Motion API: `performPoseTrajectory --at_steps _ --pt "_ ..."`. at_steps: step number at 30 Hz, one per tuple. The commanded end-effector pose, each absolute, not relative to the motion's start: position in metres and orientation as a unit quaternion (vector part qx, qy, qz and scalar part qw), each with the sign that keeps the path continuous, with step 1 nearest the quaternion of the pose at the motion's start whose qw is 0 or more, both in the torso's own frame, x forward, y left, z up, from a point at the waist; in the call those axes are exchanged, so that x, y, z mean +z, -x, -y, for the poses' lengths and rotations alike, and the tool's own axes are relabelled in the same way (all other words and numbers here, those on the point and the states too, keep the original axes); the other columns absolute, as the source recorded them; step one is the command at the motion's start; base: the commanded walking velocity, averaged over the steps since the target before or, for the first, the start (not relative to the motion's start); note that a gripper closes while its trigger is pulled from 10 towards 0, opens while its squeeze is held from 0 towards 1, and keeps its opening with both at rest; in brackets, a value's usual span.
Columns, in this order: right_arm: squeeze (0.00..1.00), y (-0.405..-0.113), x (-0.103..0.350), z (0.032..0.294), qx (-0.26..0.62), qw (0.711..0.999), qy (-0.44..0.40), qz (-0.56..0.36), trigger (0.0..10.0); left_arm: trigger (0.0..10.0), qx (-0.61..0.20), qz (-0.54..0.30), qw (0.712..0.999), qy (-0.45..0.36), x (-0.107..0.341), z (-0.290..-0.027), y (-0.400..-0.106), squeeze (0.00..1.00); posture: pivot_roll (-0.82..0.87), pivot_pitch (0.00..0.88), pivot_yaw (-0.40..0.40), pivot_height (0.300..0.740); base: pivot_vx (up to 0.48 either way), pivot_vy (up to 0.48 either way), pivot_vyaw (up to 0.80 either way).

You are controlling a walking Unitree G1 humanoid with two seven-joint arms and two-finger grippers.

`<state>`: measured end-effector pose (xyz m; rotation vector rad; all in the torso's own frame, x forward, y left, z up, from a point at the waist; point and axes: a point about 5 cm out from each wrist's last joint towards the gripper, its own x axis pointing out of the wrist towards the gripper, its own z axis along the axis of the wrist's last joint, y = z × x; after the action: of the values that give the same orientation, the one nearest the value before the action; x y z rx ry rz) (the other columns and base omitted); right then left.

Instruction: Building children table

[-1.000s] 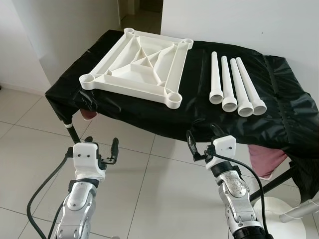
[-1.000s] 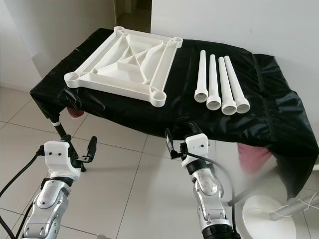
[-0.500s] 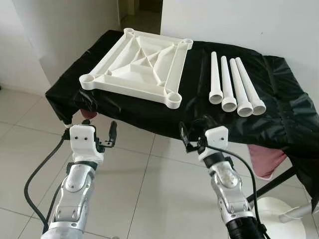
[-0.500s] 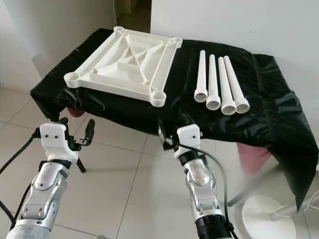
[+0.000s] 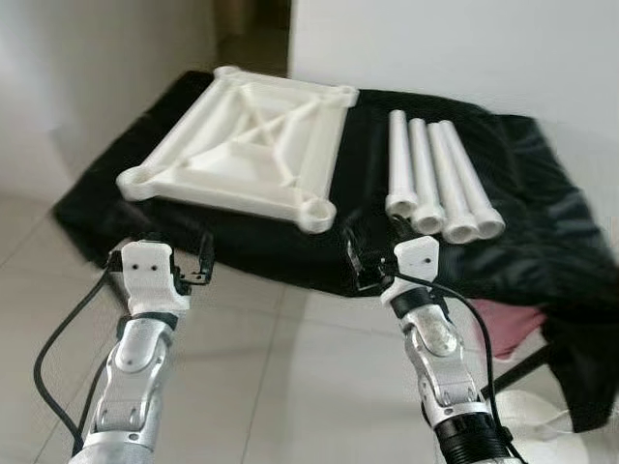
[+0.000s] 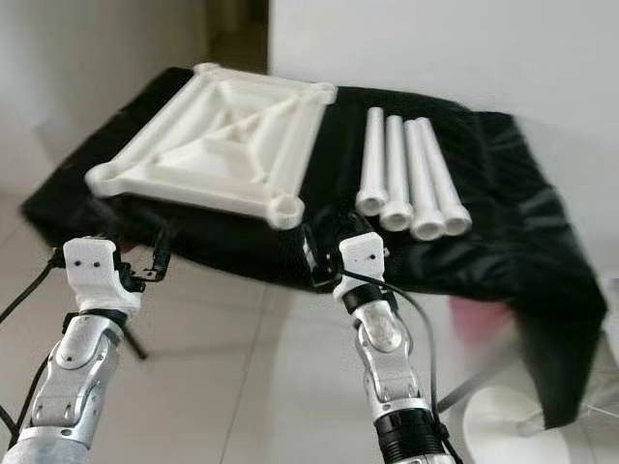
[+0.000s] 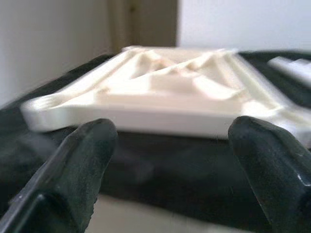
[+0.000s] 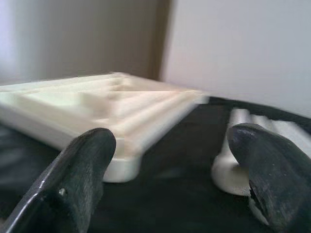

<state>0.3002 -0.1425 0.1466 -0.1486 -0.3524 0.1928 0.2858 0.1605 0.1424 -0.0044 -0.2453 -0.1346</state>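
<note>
- Your head views are softly blurred throughout under even, diffuse daylight, with no hard shadows.
- The black cover on the surface (image 5: 542, 208) shows faint sheen.
- Your wrist views are out of focus, except the fingers (image 7: 73, 165).

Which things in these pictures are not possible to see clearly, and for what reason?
- Underside of the work table: the black cover hangs over it in the eye views.
- Far ends of the four white legs: softened by motion blur.
- Socket holes in the white table top: blurred in the eye views; the left wrist view sees it edge-on.
- Pink thing below the cover: mostly hidden, cannot identify.
</note>
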Motion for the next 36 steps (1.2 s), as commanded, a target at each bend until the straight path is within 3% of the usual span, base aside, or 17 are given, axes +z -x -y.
performPoseTrajectory --at_steps 1,17,36 --pt "0.0 -0.3014 0.1481 0.1365 0.099 0.977 0.066 0.176 10.0 10.0 -0.064 0.115 0.991 -0.005 0.1406 -0.1687 -0.2847 0.0 0.05 0.013 -0.025 0.74 0.27 0.0 0.0" --pt "0.0 -0.3039 0.1497 0.14 0.087 0.978 0.072 0.175 10.0 10.0 -0.063 0.112 0.992 -0.004 0.1405 -0.1688 -0.2859 0.0 0.04 0.015 -0.031 0.74 0.221 0.0 0.0" --pt "0.0 -0.3039 0.1494 0.142 0.078 0.979 0.075 0.173 10.0 10.0 -0.068 0.111 0.991 -0.007 0.1418 -0.1684 -0.2892 0.0 0.03 0.028 -0.019 0.74 0.026 0.0 0.0"
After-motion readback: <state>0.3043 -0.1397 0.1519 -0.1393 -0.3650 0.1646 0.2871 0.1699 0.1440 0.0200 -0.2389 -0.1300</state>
